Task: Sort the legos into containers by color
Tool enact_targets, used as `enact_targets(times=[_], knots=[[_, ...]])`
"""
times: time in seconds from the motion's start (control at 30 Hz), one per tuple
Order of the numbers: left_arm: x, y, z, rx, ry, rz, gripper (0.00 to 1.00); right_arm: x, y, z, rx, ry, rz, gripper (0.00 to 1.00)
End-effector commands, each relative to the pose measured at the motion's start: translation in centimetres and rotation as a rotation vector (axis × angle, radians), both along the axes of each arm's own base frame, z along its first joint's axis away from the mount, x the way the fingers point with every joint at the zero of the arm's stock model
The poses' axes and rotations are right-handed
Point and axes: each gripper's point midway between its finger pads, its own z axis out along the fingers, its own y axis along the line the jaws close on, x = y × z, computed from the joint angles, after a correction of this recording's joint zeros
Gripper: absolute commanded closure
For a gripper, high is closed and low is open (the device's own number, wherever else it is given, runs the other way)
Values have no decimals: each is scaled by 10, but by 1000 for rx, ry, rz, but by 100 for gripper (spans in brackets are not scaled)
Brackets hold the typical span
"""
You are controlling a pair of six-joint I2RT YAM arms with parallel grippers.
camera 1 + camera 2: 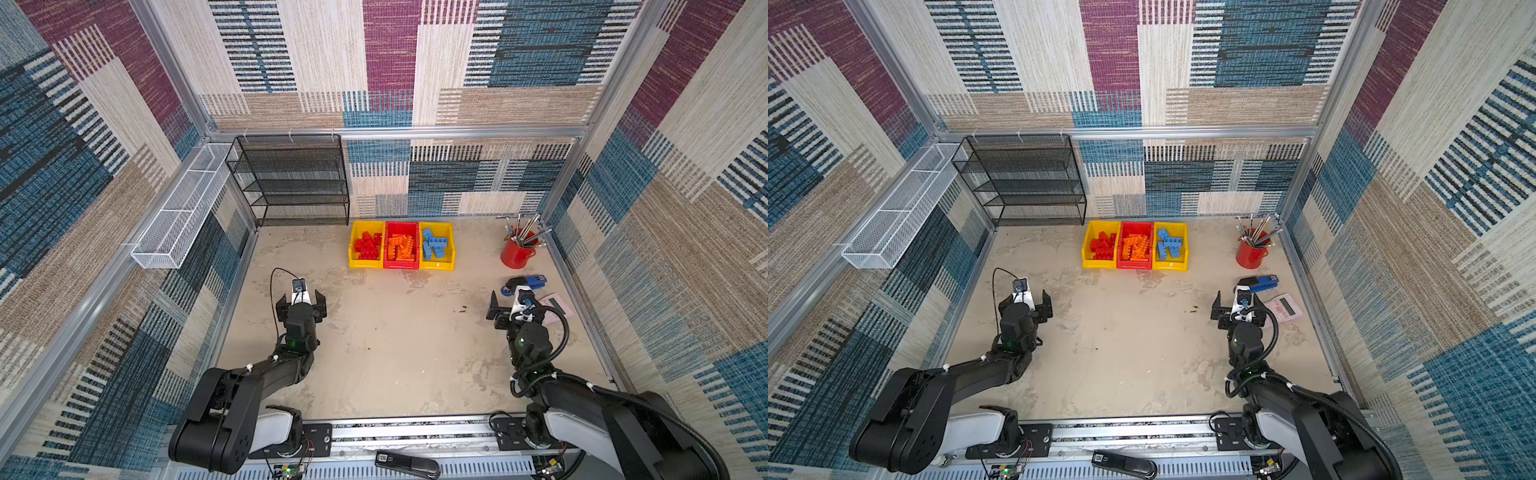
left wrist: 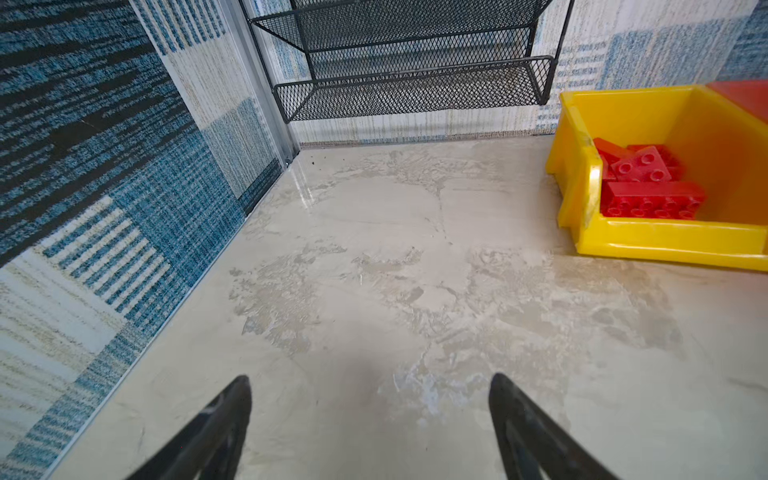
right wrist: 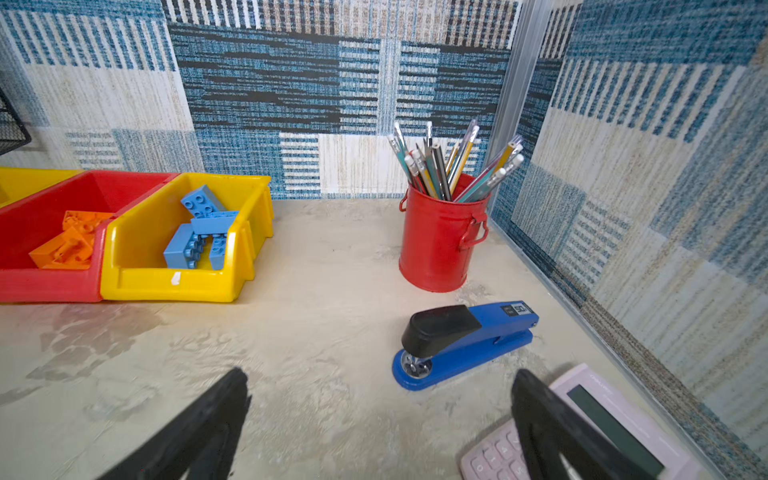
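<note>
At the back of the counter (image 1: 395, 332), the legos (image 1: 401, 248) lie sorted by colour in three bins (image 1: 401, 266). The left pincer (image 2: 370, 386) and right pincer (image 3: 380, 378) both gape empty. The right one, just beside the calculator (image 3: 615, 428), could knock it or the stapler (image 3: 465, 340).

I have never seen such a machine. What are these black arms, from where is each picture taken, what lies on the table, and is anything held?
These are two robot arms, each ending in a two-fingered gripper. Two pictures look down from above; two come from wrist cameras. On the table: a yellow bin of red bricks, a red bin of orange bricks, a second yellow bin of blue bricks, a red cup of pencils, a blue stapler, a pink calculator. The left gripper and the right gripper are open, holding nothing.
</note>
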Motion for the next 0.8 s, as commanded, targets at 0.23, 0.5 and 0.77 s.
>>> enact_targets(times=[0.23, 0.5, 0.77], knots=[[9, 11, 2, 3, -87, 3, 11, 33, -9, 30, 0, -134, 5, 1], [32, 16, -23, -51, 5, -35, 11, 37, -23, 19, 35, -156, 26, 1], [50, 13, -32, -162, 104, -162, 11, 56, -23, 1, 83, -71, 112, 1]])
